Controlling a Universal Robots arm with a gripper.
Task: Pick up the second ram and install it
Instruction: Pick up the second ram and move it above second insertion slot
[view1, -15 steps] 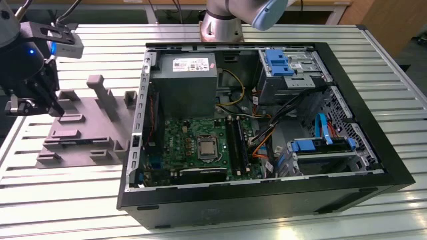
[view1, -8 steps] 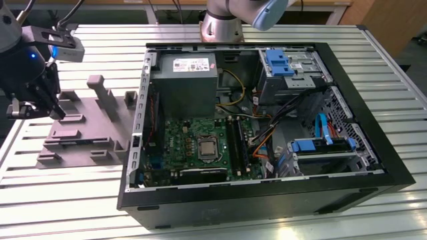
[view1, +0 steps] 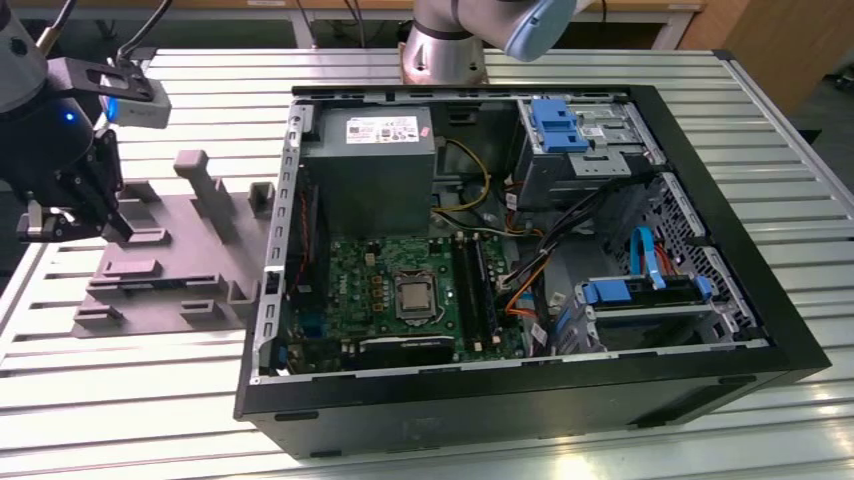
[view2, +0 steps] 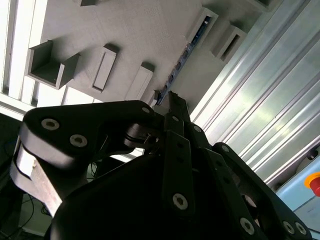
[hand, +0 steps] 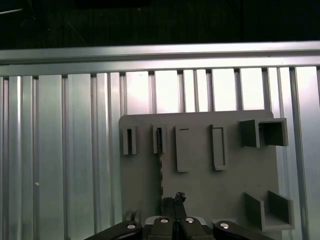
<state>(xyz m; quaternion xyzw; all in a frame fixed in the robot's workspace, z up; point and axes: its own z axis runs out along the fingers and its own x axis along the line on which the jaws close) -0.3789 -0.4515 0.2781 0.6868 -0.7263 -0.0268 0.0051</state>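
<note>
Slatted metal table (view1: 134, 400), grey holder (view1: 174, 262) (2nd ram (hand: 161, 175) on it), gripper (hand: 173, 198) close above.

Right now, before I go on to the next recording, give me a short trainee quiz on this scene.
1. True or false: the second ram is seated in a motherboard slot.
2. The gripper hangs over: A) the grey holder; B) the power supply; C) the blue drive cage.
3. In the exterior view, on which side of the computer case does the grey holder lie?
Key: 1 false, it stands on edge in the grey holder; 2 A; 3 the exterior view's left.
</note>
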